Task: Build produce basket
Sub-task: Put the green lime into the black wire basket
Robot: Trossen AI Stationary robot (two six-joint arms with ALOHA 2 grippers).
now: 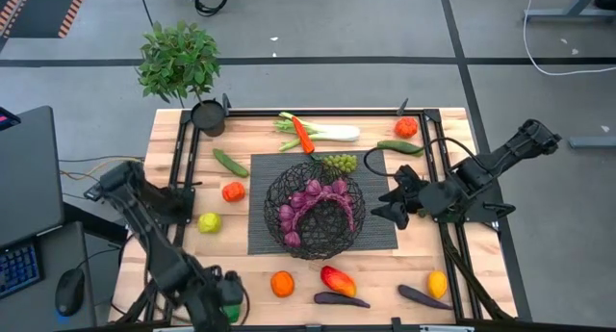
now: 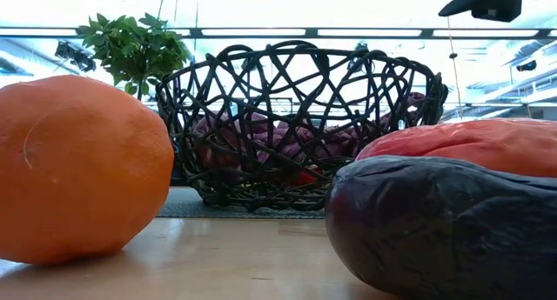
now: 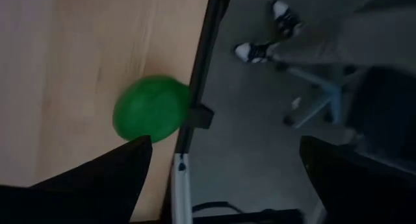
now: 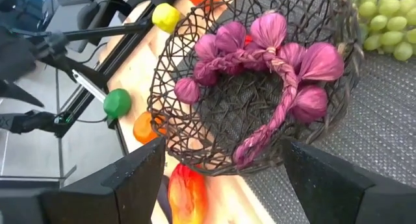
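The black wire basket (image 1: pixel 315 209) stands on a dark mat at the table's middle and holds a braid of purple bulbs (image 4: pixel 273 62). Loose produce lies around it: grapes (image 1: pixel 339 163), a leek (image 1: pixel 332 132), an orange (image 1: pixel 282 284), eggplants (image 1: pixel 342 299) and a lemon (image 1: pixel 437 284). My left gripper (image 3: pixel 224 162) hovers open over the near left corner. There a round green fruit (image 3: pixel 151 108) rests on the wood against the black frame rail, ahead of one fingertip. My right gripper (image 4: pixel 224 178) hangs open just right of the basket, pointing at it, with nothing between its fingers.
A potted plant (image 1: pixel 183 67) stands at the far left corner. The black frame rail (image 3: pixel 201 74) runs along the table's front edge, with floor and a person's shoes (image 3: pixel 260 52) beyond it. An orange (image 2: pixel 83 170) and an eggplant (image 2: pixel 444 226) lie near the front edge.
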